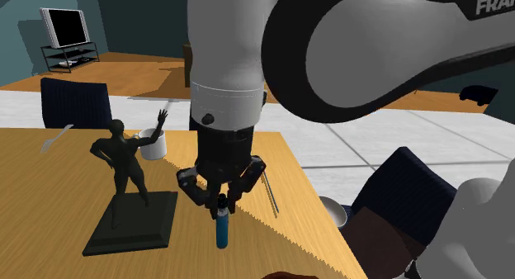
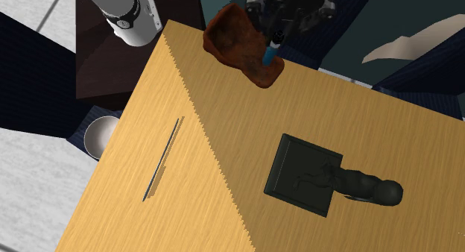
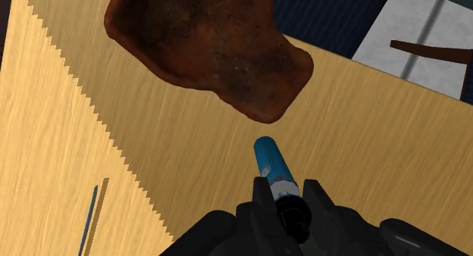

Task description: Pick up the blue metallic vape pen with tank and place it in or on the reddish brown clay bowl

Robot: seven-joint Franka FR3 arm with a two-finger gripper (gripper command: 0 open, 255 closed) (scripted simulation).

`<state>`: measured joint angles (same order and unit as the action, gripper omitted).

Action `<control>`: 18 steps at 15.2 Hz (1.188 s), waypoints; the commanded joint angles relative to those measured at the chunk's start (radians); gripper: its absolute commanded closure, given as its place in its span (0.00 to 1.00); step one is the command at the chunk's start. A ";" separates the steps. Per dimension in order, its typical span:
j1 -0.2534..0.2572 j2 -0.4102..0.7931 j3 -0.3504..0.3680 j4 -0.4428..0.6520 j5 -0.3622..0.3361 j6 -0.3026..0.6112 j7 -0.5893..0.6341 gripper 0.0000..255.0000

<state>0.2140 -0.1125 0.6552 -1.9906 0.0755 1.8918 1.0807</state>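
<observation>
The blue vape pen (image 1: 221, 230) hangs upright from my gripper (image 1: 219, 205), which is shut on its dark tank end, above the wooden table (image 1: 49, 195). In the wrist view the fingers (image 3: 261, 198) clasp the pen (image 3: 271, 164), whose blue tip points toward the reddish brown bowl (image 3: 208, 42), lumpy and irregular in outline. From the second exterior view the pen (image 2: 268, 55) hangs over the bowl's (image 2: 235, 38) edge that lies toward the table's middle, with the gripper (image 2: 277, 36) above it.
A dark human figurine (image 1: 125, 166) on a square black base (image 1: 136, 224) stands beside the gripper. A white mug (image 1: 153, 144) sits behind it. A thin rod (image 1: 270, 193) lies near the table edge. Dark chairs (image 1: 76, 102) stand around the table.
</observation>
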 commanded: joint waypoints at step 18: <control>0.131 -0.385 -0.010 -0.372 0.241 0.036 -0.027 1.00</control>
<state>0.3446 -0.4998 0.6425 -2.3509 0.3151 1.9134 1.0544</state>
